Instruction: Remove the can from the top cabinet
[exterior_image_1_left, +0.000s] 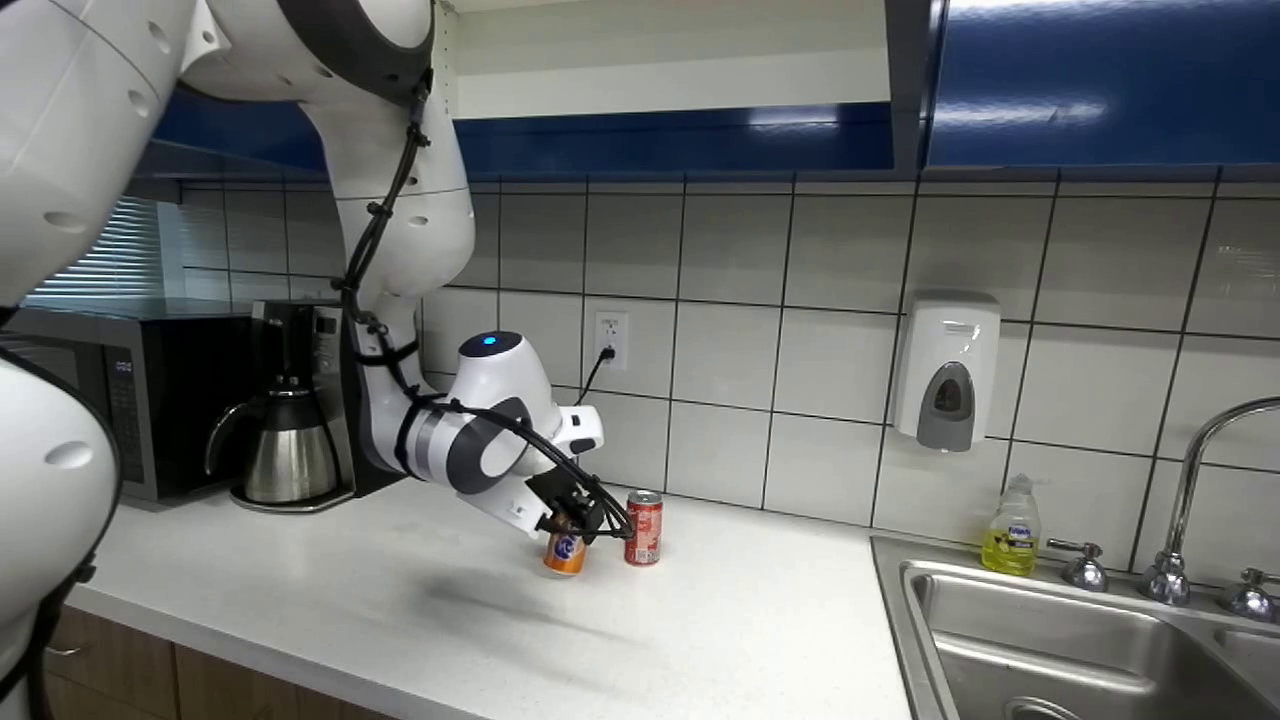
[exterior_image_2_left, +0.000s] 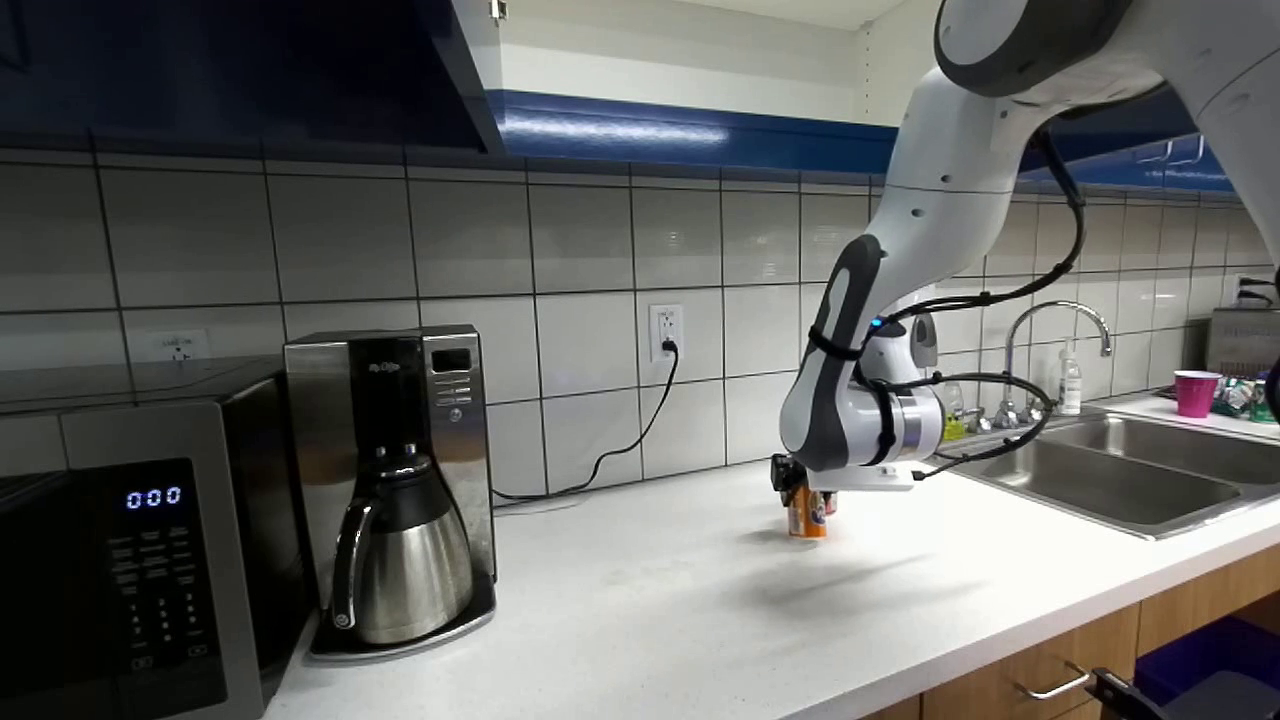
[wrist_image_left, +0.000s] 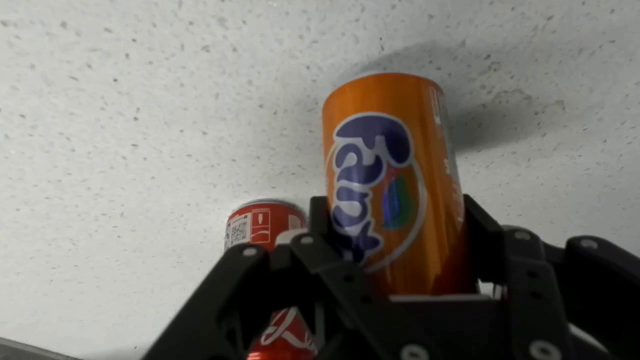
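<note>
The can, orange with a purple Fanta logo, shows in both exterior views (exterior_image_1_left: 565, 554) (exterior_image_2_left: 806, 518) and large in the wrist view (wrist_image_left: 390, 150). Its bottom is on or just above the white counter (exterior_image_1_left: 700, 640); I cannot tell which. My gripper (wrist_image_left: 396, 215) has a black finger against each side of the can and is shut on it; the can's top is hidden by the gripper. The gripper also shows in an exterior view (exterior_image_1_left: 580, 518). The top cabinet (exterior_image_1_left: 670, 145) is above, with its pale interior visible; it also shows in an exterior view (exterior_image_2_left: 690, 130).
A red can (exterior_image_1_left: 643, 530) stands close beside the gripper; it also shows in the wrist view (wrist_image_left: 265, 220). A coffee maker (exterior_image_2_left: 400, 480) and microwave (exterior_image_2_left: 230, 560) stand at one end. A sink (exterior_image_1_left: 905, 640), soap bottle (exterior_image_1_left: 1012, 530) and wall dispenser (exterior_image_1_left: 948, 370) are at the other.
</note>
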